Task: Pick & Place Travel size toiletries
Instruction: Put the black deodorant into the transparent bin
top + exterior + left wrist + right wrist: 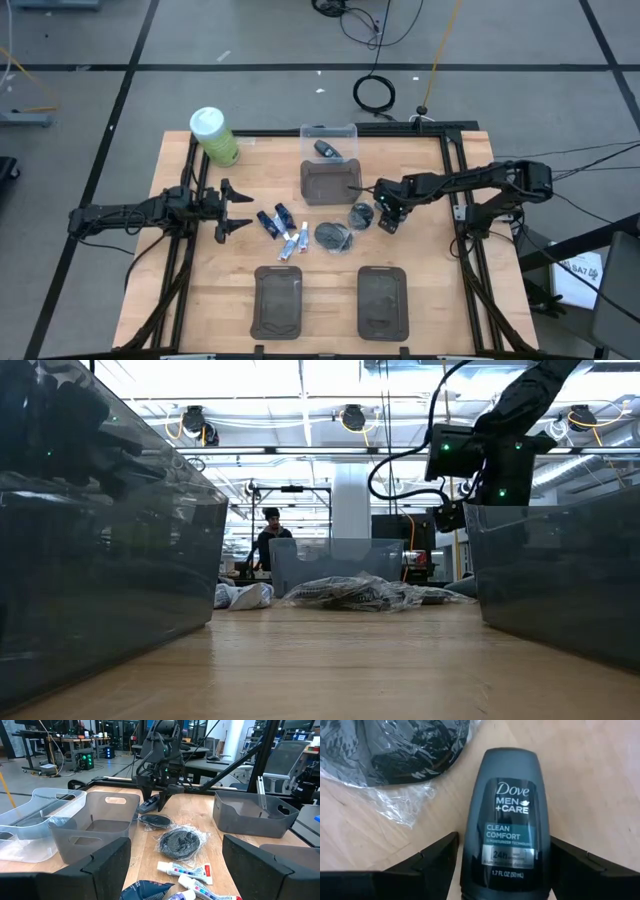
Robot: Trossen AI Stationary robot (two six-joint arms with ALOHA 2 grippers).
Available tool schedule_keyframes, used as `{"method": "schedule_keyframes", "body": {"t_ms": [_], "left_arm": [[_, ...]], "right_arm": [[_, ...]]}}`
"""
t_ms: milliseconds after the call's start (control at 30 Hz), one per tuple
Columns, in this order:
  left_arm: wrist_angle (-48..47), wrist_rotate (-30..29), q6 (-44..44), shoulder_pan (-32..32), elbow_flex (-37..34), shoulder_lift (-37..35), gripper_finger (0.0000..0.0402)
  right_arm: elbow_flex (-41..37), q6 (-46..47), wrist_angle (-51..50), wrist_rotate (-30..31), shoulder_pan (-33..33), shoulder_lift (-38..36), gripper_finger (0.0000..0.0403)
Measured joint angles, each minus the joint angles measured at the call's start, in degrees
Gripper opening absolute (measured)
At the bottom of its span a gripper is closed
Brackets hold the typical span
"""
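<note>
Between the spread fingers of the right hand [502, 860] a small dark roll-on bottle [506, 820] is lying flat on the table [600, 780], ungripped, with a plastic-wrapped pot [395, 750] just beyond the fingertips. It is looking light, rigid and smooth, likely slippery, so pinching across its flat-sided middle seems safest. Well apart, the left hand [232, 208] is waiting open and empty, tubes [182, 868] just ahead

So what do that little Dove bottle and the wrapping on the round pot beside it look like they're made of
Dove bottle: likely plastic, dark grey with a smooth satin sheen and a printed label; it lies between the right gripper's open fingers. Wrapping on the round pot: thin clear plastic film, judging by its crinkles and glare. The pot looks dark, but its material is unclear.
</note>
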Motion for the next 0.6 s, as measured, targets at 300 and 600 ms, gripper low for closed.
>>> {"method": "schedule_keyframes", "body": {"t_ms": [300, 600], "left_arm": [[0.02, 0.01, 0.00, 0.02, -0.01, -0.01, 0.0306], [0.01, 0.01, 0.00, 0.02, 0.01, 0.01, 0.0306]], "right_arm": [[0.00, 0.03, -0.42, 0.01, 0.00, 0.00, 0.0263], [0.00, 0.01, -0.89, -0.05, 0.00, 0.00, 0.0263]]}}
